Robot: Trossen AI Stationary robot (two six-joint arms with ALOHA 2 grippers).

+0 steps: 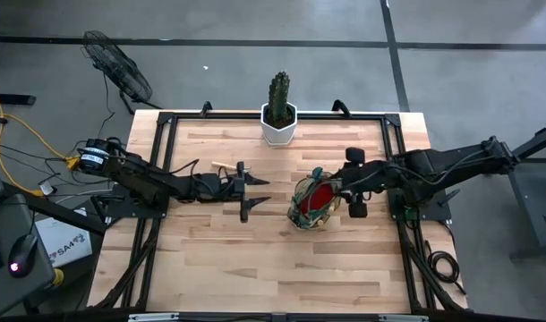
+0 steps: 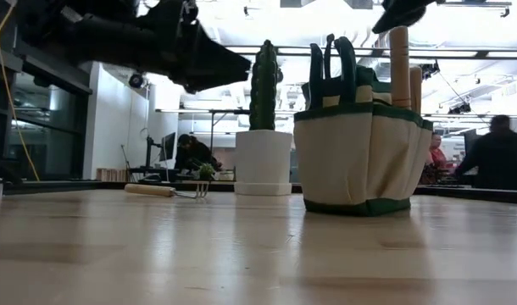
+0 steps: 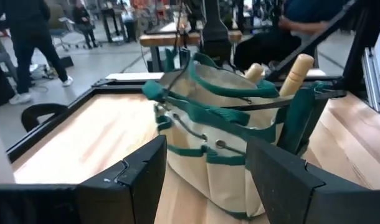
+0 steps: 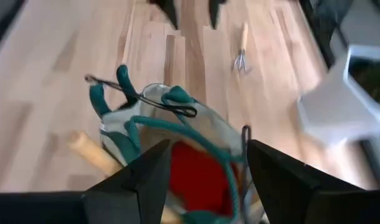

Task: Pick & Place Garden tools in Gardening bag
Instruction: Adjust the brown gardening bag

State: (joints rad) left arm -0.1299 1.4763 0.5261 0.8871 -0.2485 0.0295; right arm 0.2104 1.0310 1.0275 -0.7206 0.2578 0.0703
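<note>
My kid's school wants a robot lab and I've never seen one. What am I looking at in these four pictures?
Two dark robot arms work at a wooden table. One picture looks straight down from above, one looks level across the tabletop, and two come from cameras on the arms' wrists.

The left gripper hangs open and empty near the table's middle. The right gripper is open just above a green and tan gardening bag, holding nothing. The bag already contains a red glove and wooden-handled tools. A small rake is not yet packed and lies on the table. A cactus in a white pot stands at the far edge.
</note>
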